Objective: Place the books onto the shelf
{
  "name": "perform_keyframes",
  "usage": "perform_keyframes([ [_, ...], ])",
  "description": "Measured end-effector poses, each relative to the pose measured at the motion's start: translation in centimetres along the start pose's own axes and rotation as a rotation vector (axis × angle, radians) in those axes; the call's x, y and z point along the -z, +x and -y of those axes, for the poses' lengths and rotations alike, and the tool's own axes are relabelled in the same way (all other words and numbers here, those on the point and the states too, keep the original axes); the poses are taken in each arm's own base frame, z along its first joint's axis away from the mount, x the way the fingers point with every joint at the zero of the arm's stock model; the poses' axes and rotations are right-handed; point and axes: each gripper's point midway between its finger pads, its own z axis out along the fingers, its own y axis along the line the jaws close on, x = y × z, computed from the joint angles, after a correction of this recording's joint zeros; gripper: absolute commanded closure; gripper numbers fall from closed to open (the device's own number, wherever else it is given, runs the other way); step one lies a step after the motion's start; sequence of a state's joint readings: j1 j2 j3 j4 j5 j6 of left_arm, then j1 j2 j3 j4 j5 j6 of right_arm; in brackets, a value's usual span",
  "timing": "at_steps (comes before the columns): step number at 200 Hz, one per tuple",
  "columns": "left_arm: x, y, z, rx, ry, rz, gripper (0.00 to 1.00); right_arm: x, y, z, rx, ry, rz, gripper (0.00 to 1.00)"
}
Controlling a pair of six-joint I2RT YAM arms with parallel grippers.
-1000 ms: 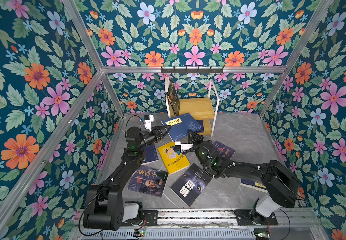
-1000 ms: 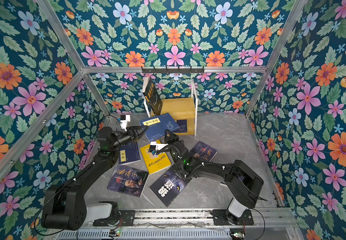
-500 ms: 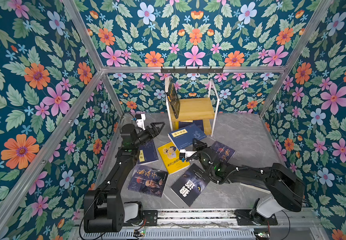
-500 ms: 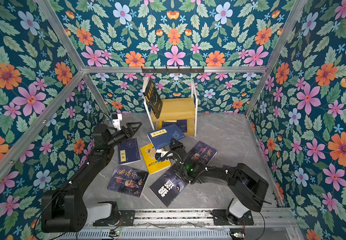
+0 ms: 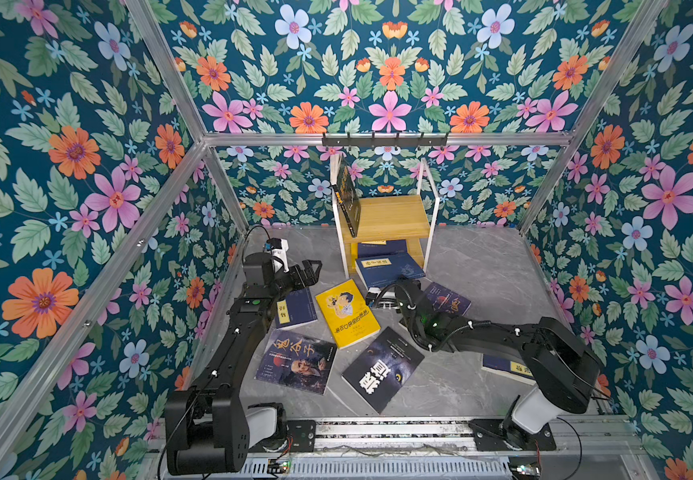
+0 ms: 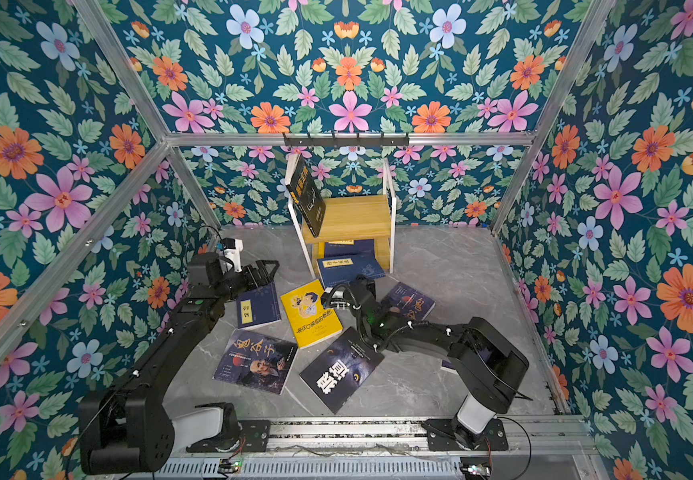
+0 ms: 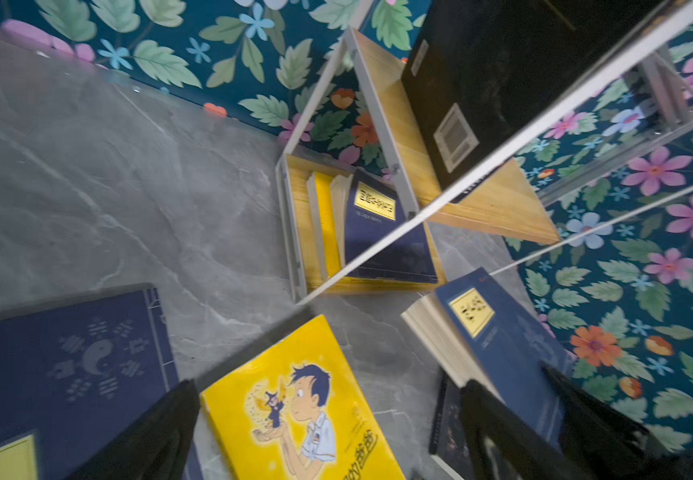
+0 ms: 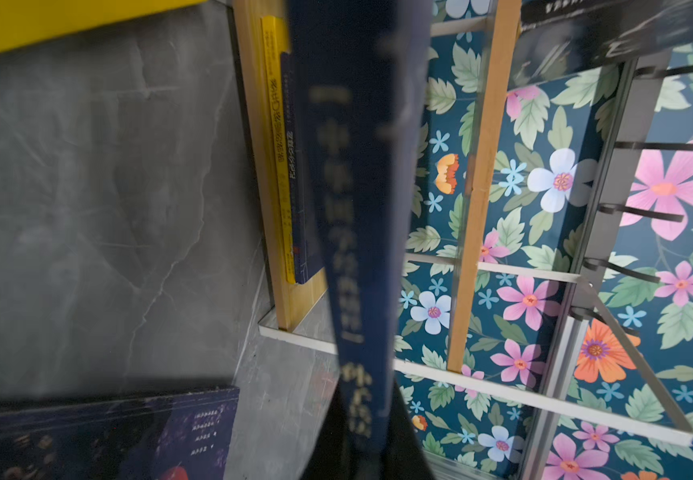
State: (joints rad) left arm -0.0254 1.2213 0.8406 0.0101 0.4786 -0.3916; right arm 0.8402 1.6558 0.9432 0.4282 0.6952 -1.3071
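Note:
The shelf stands at the back wall. A black book leans on its top board, and two books lie on the lower board. My right gripper is shut on a navy book that lies tilted just in front of the lower board. My left gripper hangs open and empty above a navy book and the yellow cartoon book. An old-man cover, a black book and a dark cover lie flat on the floor.
Another navy book lies partly under the right arm. A black hook rail runs along the frame above the shelf. Floral walls close in three sides of the grey floor.
My left gripper has opened, let go of the navy book and drawn back to the left. The book has dropped and shifted right, to the shelf's lower board, with the right gripper shut on it.

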Motion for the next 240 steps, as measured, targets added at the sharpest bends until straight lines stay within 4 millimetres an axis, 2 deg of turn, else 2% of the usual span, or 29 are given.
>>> perform_keyframes([
  [28, 0.4, -0.5, -1.9, -0.004, -0.102, 0.023, 0.0, -2.3, 1.1, 0.6, -0.024, -0.02, -0.068, 1.0],
  [64, 0.7, -0.9, -2.8, -0.014, -0.157, 0.041, 0.0, -5.0, 1.5, 1.7, -0.065, -0.022, -0.127, 1.0],
  [97, 0.7, -0.9, -3.1, -0.011, -0.173, 0.037, 0.0, -7.9, 1.3, 0.7, -0.058, -0.051, -0.159, 1.0],
  [124, 0.6, -0.8, -3.1, -0.01, -0.174, 0.033, 0.0, -10.1, 1.2, -1.3, -0.049, -0.097, -0.169, 1.0],
  [146, 0.5, -0.8, -3.1, -0.01, -0.173, 0.032, 0.0, -10.8, 0.7, -3.3, -0.038, -0.169, -0.167, 1.0],
  [198, 0.5, -0.3, -3.0, -0.004, -0.164, 0.022, 0.0, -11.6, 0.5, -5.4, -0.061, -0.274, -0.158, 1.0],
  [240, 0.5, -0.2, -3.0, -0.004, -0.159, 0.021, 0.0, -12.7, 1.3, -4.5, -0.112, -0.302, -0.167, 1.0],
])
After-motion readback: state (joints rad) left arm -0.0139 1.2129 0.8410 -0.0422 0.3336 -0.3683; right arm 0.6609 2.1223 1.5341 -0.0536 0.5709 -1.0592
